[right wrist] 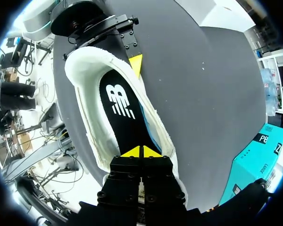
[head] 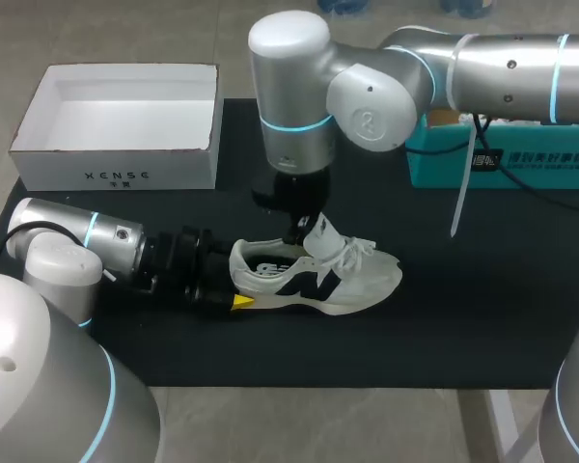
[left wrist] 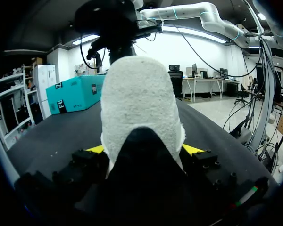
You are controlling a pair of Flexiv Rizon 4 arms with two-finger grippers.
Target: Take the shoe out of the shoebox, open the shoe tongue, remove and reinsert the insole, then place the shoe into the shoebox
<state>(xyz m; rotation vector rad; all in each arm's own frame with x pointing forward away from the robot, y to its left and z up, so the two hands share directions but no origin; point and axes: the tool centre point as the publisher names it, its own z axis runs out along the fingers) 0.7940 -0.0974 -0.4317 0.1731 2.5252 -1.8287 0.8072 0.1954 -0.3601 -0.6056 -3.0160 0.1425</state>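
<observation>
A white sneaker (head: 352, 280) with dark markings stands upright on the black mat (head: 463, 318), toe to the right. My left gripper (head: 237, 278) comes in low from the left and holds the heel (left wrist: 137, 108). One yellow-tipped finger (left wrist: 193, 149) presses each side, so it is shut on the shoe. My right gripper (head: 299, 236) comes down from above into the shoe's mouth, beside the raised white tongue (head: 323, 231). Its tips (right wrist: 141, 151) are shut together over the black insole (right wrist: 120, 108), with nothing visible between them. The white shoebox (head: 116, 176) stands open at the back left.
A teal carton (head: 521, 159) sits at the back right edge of the mat, under my right arm. A white strap (head: 460, 193) hangs from that arm. Bare mat lies in front of the shoe and to its right.
</observation>
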